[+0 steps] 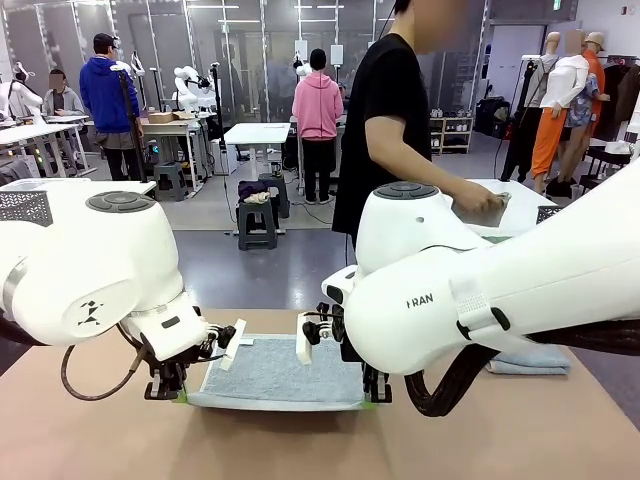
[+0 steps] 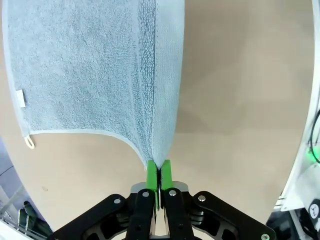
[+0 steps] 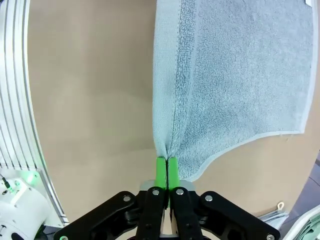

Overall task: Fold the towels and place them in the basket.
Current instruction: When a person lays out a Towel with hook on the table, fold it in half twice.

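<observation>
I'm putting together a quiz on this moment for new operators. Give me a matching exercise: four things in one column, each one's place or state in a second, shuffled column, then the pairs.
Things:
1. left gripper
2. right gripper
3. folded towel
4. person's hand

Places and states:
A. lies on the tan table, at the robot's right
B. shut on the spread towel's near right corner
C. rests on a cloth on the white table behind
D. shut on the spread towel's near left corner

Pairs: 1-D, 2-B, 3-A, 4-C
</observation>
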You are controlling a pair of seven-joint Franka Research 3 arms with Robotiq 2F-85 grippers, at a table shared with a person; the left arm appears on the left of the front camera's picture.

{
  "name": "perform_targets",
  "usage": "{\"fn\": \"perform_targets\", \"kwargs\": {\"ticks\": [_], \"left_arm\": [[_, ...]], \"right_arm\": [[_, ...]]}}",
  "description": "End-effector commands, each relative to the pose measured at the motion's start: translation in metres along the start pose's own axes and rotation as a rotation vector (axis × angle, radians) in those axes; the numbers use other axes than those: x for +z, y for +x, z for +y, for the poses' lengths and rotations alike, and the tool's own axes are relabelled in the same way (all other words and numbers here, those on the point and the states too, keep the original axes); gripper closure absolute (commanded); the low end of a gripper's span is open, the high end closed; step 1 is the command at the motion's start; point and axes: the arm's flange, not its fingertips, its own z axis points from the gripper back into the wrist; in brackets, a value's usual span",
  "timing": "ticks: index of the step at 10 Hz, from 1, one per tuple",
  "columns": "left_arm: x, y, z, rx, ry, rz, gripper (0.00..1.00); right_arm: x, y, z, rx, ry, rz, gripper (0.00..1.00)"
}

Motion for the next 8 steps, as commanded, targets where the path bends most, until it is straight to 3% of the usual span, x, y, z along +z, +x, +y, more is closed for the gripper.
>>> {"fn": "perform_targets", "kwargs": {"ticks": [1,6,8], "left_arm": [[0.001,0.000,0.001,0.003,0.006,-0.007,0.96],[0.000,0.000,0.000,0.000,0.000,0.000,0.96],[0.014,-0.001,0.019,-0.007,0.023,0.011,0.96]], "right_arm": [[-0.002,-0.001,0.001,-0.005,-0.001,-0.007,0.99],[0.000,0.000,0.000,0.000,0.000,0.000,0.99],[0.008,0.000,-0.014,0.019,0.036,-0.026,0.99]]}}
